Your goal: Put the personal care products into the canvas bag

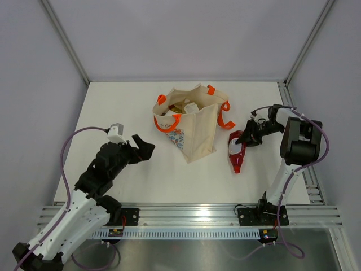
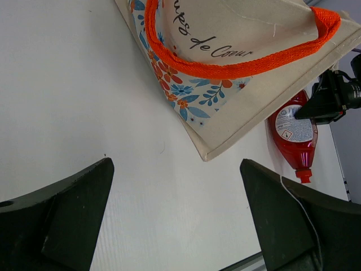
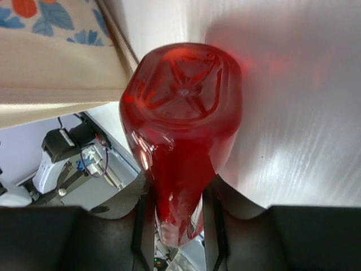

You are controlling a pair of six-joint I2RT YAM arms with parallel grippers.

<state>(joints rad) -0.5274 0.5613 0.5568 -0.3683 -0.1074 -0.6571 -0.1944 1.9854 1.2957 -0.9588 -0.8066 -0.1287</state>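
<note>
The right gripper (image 3: 176, 221) pinched the red bottle (image 3: 181, 113) lying beside the canvas bag (image 1: 201, 129). The left gripper (image 2: 176, 223) gaped wide, empty.

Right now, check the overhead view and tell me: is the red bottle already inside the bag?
No, the red bottle lies on the table beside the bag, with the right tool straddling it.
</note>
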